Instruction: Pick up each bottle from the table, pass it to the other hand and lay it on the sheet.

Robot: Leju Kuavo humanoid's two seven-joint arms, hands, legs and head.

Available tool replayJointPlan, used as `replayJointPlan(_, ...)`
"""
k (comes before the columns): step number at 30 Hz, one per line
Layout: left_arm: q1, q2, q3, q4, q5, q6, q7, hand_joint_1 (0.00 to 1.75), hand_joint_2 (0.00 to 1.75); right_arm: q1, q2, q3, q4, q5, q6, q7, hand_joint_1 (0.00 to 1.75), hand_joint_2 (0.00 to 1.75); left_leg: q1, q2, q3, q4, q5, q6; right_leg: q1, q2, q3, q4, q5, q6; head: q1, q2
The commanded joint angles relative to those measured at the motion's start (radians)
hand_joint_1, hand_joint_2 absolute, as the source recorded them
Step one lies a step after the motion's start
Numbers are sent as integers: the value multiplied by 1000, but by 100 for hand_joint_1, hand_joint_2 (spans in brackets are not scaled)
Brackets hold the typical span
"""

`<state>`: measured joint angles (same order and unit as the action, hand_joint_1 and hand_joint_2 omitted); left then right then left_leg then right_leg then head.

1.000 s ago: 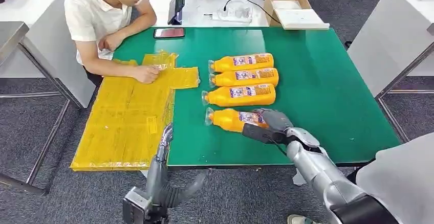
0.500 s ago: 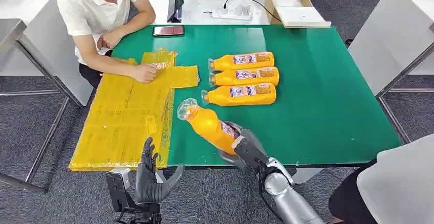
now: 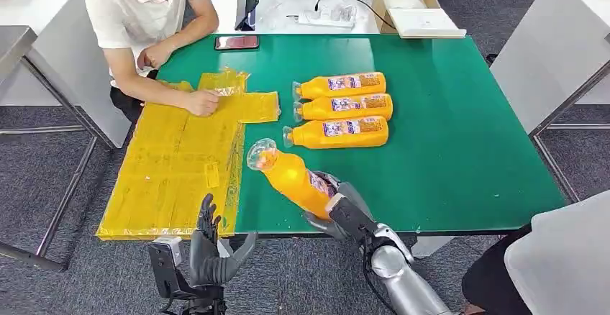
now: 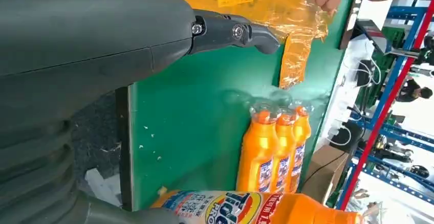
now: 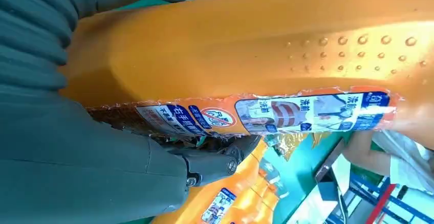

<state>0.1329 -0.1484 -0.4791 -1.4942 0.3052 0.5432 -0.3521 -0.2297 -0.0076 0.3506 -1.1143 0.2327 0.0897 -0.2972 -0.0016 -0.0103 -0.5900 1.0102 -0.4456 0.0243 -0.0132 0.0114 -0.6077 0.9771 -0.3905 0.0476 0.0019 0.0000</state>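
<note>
R hand [image 3: 338, 211] gripped bottle [image 3: 291, 177] by its base, lifted off table [image 3: 460, 142] at near edge, long axis tilted, cap toward sheet [image 3: 180, 164] and L side. L hand [image 3: 212, 247] released, fingers apart, raised at near table edge, just left of bottle. Label prob reads "Tide PRO". 3 bottles [image 3: 338, 106] lay on table

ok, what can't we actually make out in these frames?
- Right hand fingers under the held bottle: the bottle hides them in the head view, and it blocks most of the right wrist view.
- Small label print on the three bottles on the table: too small in the head view.
- Sheet: near corner hidden by the left hand in the head view.
</note>
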Motion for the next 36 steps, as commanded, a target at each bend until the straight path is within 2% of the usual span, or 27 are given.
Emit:
replayJointPlan(1, -16, 2, 11, 50, 1, 2, 1, 0, 175, -15, 6, -15, 7, -3, -3, 1, 175, 175, 0, 1, 3, -1, -1, -1, 1, -1, 3, -1, -1, -2, 0, 0)
replayJointPlan(7, -16, 2, 11, 50, 1, 2, 1, 0, 175, -15, 6, -15, 7, -3, -3, 1, 175, 175, 0, 1, 3, -1, -1, -1, 0, -1, 3, -1, -1, -2, 0, 0)
replayJointPlan(8, -78, 95, -114, 42, 18, -221, 51, 0, 175, -41, 103, 202, 96, 148, 119, -91, 175, 175, 0, 0, 1, -1, 0, -1, 0, -1, 1, 0, -1, -1, 0, 0)
replayJointPlan(9, -84, 84, -107, 33, 19, -229, 55, 0, 175, -61, 235, 279, 249, 184, -26, -98, 175, 175, 0, 2, 3, -1, -1, -2, 1, 1, 2, 0, -1, -2, 0, 0)
replayJointPlan(11, -76, 69, -100, 16, 13, -228, 66, 0, 175, -96, 281, 356, 355, 131, -119, -116, 175, 175, 2, 11, 6, -2, -2, -3, 2, 9, 2, -1, 0, -4, 0, 0)
replayJointPlan(14, -56, 65, -106, -29, 3, -223, 53, 0, 175, -105, 234, 368, 351, 95, -143, -125, 175, 175, 6, 13, 3, -1, -4, -5, 5, 10, 1, 0, 1, -4, 0, 0)
replayJointPlan(18, -54, 67, -105, -29, 2, -221, 53, 0, 175, -107, 214, 363, 339, 84, -135, -130, 175, 175, 4, -1, 1, -1, 0, -4, 4, -1, -1, 1, -3, -3, 0, 0)
replayJointPlan(20, -56, 68, -103, -23, 3, -220, 53, 0, 175, -105, 208, 365, 328, 84, -134, -128, 175, 175, 4, 0, 0, 0, 0, -4, 3, 1, -1, 2, -3, -4, 0, 0)
replayJointPlan(21, -60, 68, -102, -20, -1, -219, 53, 0, 175, -105, 199, 377, 322, 105, -159, -112, 175, 175, 4, 2, 2, 0, -2, -5, 3, 2, 1, 2, -3, -4, -1, 0)
replayJointPlan(25, -70, 60, -82, -13, -4, -225, 61, 0, 175, -112, 194, 407, 340, 177, -244, -120, 175, 175, 4, -1, 2, -1, -1, -5, 3, -3, 2, 2, -4, -5, 0, 0)
replayJointPlan(31, -66, 27, -25, -84, -27, -196, -9, 0, 175, -105, 202, 424, 363, 155, -198, -119, 175, 175, 3, -1, 1, -1, -1, -5, 3, -2, 1, 2, -4, -5, 0, 0)
replayJointPlan(34, -77, 20, -15, -71, -103, -129, -25, 0, 175, -105, 208, 440, 380, 152, -187, -122, 175, 175, 4, -1, 1, 0, -1, -5, 3, -3, 1, 2, -3, -5, 0, 0)
replayJointPlan(35, -88, 16, -8, -41, -136, -97, -24, 152, 175, -103, 210, 450, 377, 153, -186, -128, 175, 175, 3, -2, 0, -1, 0, -5, 3, -3, -1, 2, -3, -4, -1, 0)
replayJointPlan(36, -95, 14, -2, -23, -145, -90, -29, 175, 175, -102, 211, 455, 372, 152, -183, -129, 175, 175, 4, -2, 1, -1, 0, -5, 4, -4, 1, 1, -3, -5, 0, 0)
